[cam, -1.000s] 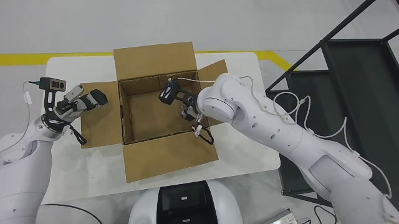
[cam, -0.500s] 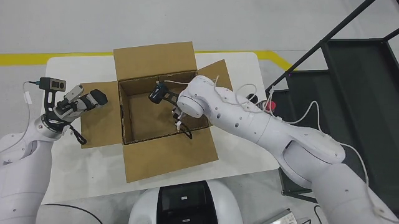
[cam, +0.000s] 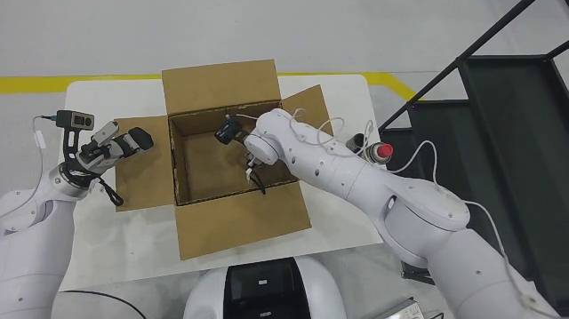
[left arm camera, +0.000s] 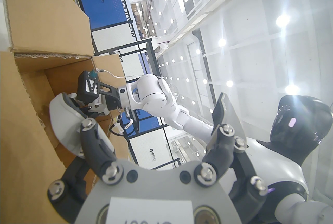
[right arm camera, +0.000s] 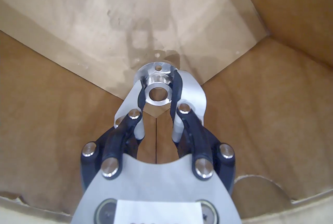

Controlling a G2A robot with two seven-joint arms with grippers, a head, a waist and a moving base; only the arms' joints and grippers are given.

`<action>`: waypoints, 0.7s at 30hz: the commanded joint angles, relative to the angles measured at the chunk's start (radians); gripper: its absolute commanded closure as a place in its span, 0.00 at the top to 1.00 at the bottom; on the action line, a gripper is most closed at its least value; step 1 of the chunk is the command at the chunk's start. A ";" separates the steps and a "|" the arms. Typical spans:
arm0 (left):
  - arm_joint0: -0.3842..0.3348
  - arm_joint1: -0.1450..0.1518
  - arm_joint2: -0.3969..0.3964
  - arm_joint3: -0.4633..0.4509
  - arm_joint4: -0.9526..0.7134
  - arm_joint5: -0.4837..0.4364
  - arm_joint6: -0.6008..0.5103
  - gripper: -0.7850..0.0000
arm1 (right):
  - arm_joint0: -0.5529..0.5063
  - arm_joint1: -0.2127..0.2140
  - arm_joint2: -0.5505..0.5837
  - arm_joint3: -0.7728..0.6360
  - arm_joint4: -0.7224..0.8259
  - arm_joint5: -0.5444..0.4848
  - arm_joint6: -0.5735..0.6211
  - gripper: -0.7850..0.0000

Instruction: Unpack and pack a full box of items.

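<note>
The open cardboard box (cam: pixel 220 80) stands mid-table with its flaps spread and its floor (right arm camera: pixel 78 1) bare. My right gripper (cam: pixel 233 132) is inside it toward the right side, shut on a small silver flanged metal hub (right arm camera: pixel 153 70) held a little above the floor. The gripper (right arm camera: pixel 158 89) pinches the hub's collar between both fingers. My left gripper (cam: pixel 133 139) hovers over the box's left flap, open with nothing in it (left arm camera: pixel 144 115). From there the right gripper (left arm camera: pixel 91 89) shows above the box (left arm camera: pixel 39 27).
On the table right of the box stand a red-capped item (cam: pixel 382 151) and a dark can (cam: pixel 358 142). A black metal rack (cam: pixel 498 123) flanks the table on the right. A yellow line (cam: pixel 53 82) runs along the floor behind.
My right arm has swung left and deeper into the box, carrying the hub. This uncovered the two items on the table at right. The left arm has not moved.
</note>
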 commanded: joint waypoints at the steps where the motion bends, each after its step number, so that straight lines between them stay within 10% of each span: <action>1: 0.000 0.000 0.000 0.000 0.000 0.000 0.000 1.00 | 0.000 -0.009 0.007 0.020 0.016 -0.012 -0.003 1.00; 11: 0.000 0.000 0.000 0.000 0.000 0.000 0.000 1.00 | 0.003 -0.007 0.069 -0.014 0.039 -0.059 0.022 1.00; 21: 0.000 0.000 0.000 0.000 0.000 0.000 0.000 1.00 | -0.227 0.191 0.434 -0.582 -0.056 -0.081 0.147 1.00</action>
